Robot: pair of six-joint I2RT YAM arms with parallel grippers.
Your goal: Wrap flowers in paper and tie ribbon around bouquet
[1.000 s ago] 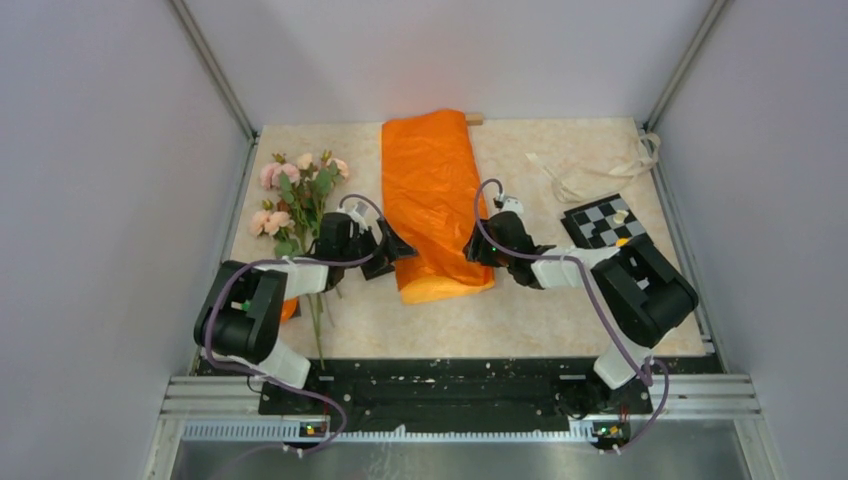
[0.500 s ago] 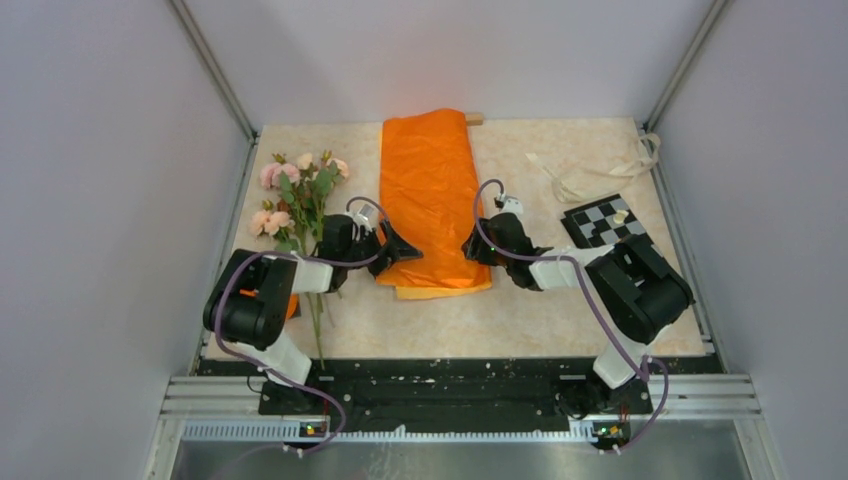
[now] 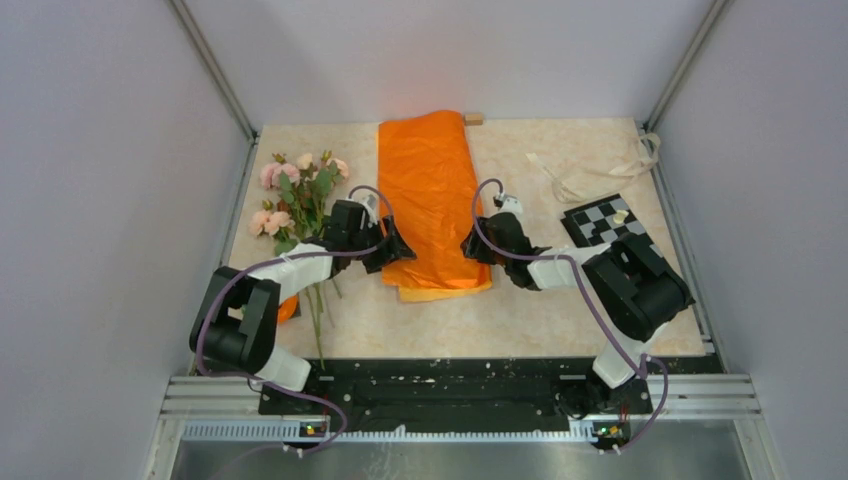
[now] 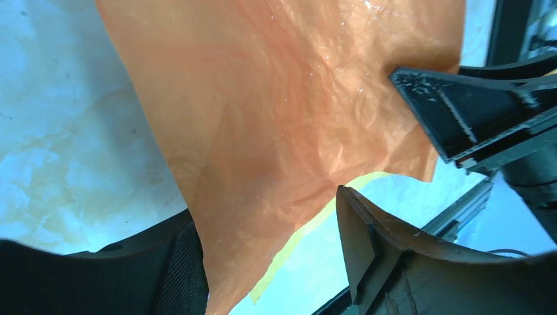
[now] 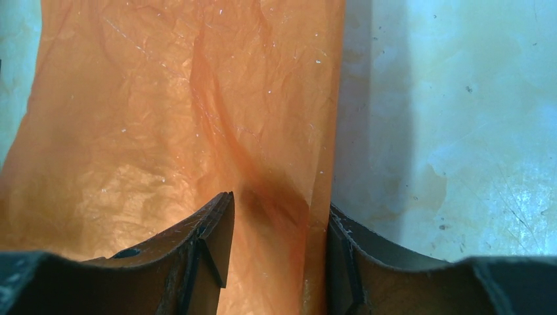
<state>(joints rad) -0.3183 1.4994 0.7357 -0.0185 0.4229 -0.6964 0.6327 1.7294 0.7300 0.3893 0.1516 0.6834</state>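
The two arms reach forward from the near edge of the table (image 3: 520, 320). Just beside the left arm's elbow sits a small orange thing (image 3: 288, 308), partly hidden by the arm. The bare green stems of the flowers (image 3: 300, 190) run past it toward the near edge.

Farther in, both claws meet the near end of the paper (image 3: 425, 190), one on each side. The left claw (image 3: 393, 250) is at the paper's left edge. Its wrist view shows its fingers apart with the near corner of the sheet lying between them, and bare table visible in the gap beside that corner, so it is open and not pinching. A paler yellow strip of the underside peeks out along that near edge. The right claw (image 3: 470, 245) straddles the paper's right edge. Its fingers stand partly apart with a creased fold of orange between them. I cannot tell whether they press the sheet.

The paper lies folded in a long, narrow, glossy orange band down the middle of the table, running from the claws to the far edge.

The flowers lie at the left, well apart from the paper, with their pink and cream blooms pointing away. At the right, a small checkered board (image 3: 603, 222) lies near the right arm. Beyond it the ribbon (image 3: 590, 170) sits loosely looped in the far right corner. A small wooden block (image 3: 473, 118) touches the paper's far right corner.
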